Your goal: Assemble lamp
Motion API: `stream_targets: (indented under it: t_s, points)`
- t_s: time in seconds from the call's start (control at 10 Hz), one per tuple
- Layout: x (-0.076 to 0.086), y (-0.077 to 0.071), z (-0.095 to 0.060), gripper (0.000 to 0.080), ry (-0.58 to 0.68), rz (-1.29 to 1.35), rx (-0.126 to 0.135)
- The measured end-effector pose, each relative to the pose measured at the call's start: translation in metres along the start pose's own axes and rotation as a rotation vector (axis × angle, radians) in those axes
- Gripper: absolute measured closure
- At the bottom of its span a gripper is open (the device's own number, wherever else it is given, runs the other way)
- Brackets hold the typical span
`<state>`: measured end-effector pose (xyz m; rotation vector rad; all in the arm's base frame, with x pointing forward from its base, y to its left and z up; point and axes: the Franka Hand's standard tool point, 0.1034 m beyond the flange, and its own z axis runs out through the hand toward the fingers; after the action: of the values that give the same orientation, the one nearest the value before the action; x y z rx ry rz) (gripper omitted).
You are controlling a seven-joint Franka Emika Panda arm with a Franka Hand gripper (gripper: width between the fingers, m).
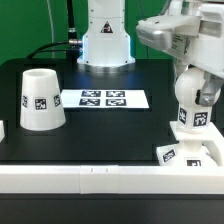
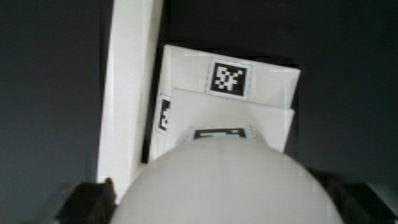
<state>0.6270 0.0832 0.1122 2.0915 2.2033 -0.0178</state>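
My gripper (image 1: 197, 90) is shut on the rounded white bulb (image 1: 190, 118) and holds it upright at the exterior view's right, right over the flat stepped square base (image 1: 186, 152). I cannot tell whether the bulb's neck touches the base. In the wrist view the bulb (image 2: 222, 180) fills the space between my dark fingers (image 2: 80, 205), and the tagged base (image 2: 228, 95) lies beyond it. The tapered shade (image 1: 42, 100) stands mouth down at the exterior view's left, apart from the gripper.
The marker board (image 1: 104, 98) lies flat in the middle of the black table. A long white rail (image 1: 100, 175) runs along the front edge, and it also shows in the wrist view (image 2: 128, 90) beside the base. The arm's pedestal (image 1: 105, 45) stands at the back.
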Motion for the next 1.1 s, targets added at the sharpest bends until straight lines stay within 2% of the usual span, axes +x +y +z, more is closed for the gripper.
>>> stream_targets:
  t_s: [0.3,0.6,1.1]
  points:
    - [-0.0013,-0.0006,0.0004,0.0223,0.009,0.287,0.005]
    - [-0.0033,-0.0042,-0.0012,0.0223,0.014,0.580,0.040]
    - [-0.0022,-0.0054,-0.0045,0.0222,0.005,0.845,0.047]
